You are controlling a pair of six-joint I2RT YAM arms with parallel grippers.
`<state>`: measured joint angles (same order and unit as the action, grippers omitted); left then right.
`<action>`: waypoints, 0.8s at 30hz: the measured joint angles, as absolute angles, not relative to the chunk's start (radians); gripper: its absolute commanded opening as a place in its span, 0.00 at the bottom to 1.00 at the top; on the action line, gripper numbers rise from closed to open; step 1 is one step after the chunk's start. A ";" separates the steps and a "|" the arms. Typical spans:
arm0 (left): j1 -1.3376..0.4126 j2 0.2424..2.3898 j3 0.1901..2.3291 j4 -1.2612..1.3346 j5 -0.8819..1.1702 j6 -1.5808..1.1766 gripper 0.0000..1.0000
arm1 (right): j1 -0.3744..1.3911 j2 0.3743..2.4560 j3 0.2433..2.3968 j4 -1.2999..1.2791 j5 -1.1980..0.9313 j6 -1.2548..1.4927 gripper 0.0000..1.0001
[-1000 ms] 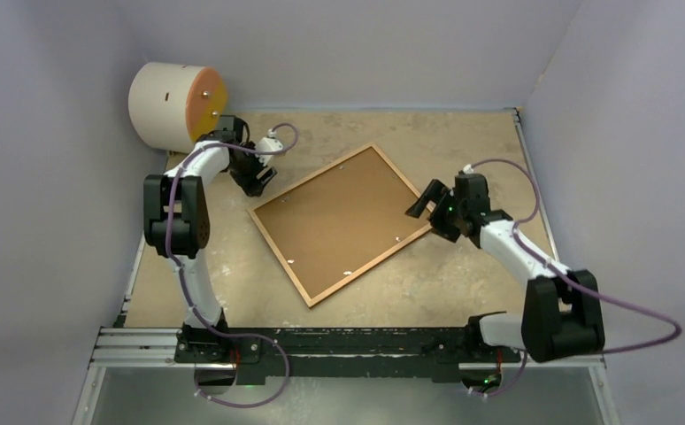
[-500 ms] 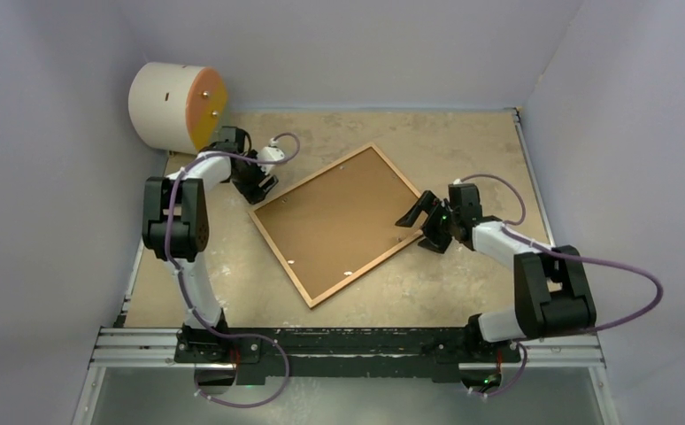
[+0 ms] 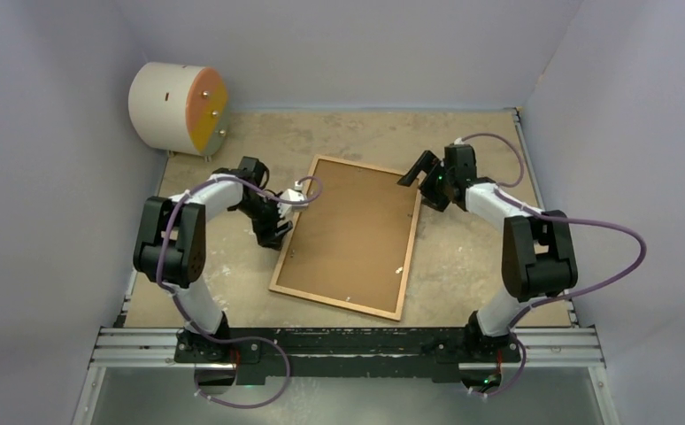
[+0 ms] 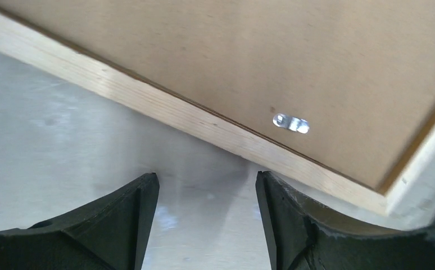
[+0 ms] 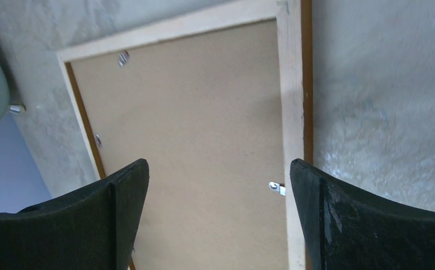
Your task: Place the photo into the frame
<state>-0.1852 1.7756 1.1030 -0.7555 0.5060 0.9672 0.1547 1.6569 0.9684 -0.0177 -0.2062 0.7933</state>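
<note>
frame [image 3: 348, 235] lies back up on the table [image 3: 463, 270]; photo not in view. left gripper [image 3: 277, 232] gapes empty at its left edge, right gripper [image 3: 420, 175] wide open, empty, over the far right corner. a nudge could skid the frame; clips [image 4: 291, 122] likely pin the back. cylinder [image 3: 178, 106] sits well apart

No writing, label, brand mark, number or sign can be read in any of the views. The brown back of the frame [image 3: 348, 235], its pale wooden edge seen close from both wrist cameras, and the cream-and-orange cylinder [image 3: 178, 106] at the far left of the bench [image 3: 481, 266] show only plain surfaces.
</note>
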 measured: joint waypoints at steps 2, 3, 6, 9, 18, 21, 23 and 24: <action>-0.189 1.769 1.096 -0.809 0.546 0.979 0.67 | 0.155 1.654 1.003 -0.020 -0.184 0.778 0.93; -0.183 1.769 1.096 -0.833 0.567 0.984 0.67 | 0.155 1.646 1.013 -0.017 -0.166 0.771 0.92; -0.138 1.783 1.108 -0.913 0.617 0.995 0.67 | 0.163 1.601 1.005 -0.017 -0.147 0.765 0.89; -0.090 1.816 1.140 -0.991 0.673 1.015 0.66 | 0.215 1.513 0.959 -0.006 -0.140 0.767 0.87; -0.083 1.921 1.184 -1.089 0.833 1.032 0.61 | 0.612 1.494 0.817 0.189 -0.235 0.886 0.73; -0.083 1.934 1.185 -1.089 0.853 1.021 0.57 | 0.688 1.569 0.817 0.257 -0.263 0.939 0.71; -0.083 1.938 1.185 -1.081 0.857 1.007 0.55 | 0.725 1.619 0.819 0.295 -0.277 0.967 0.70; -0.083 1.940 1.184 -1.073 0.859 1.003 0.52 | 0.740 1.641 0.823 0.306 -0.281 0.977 0.69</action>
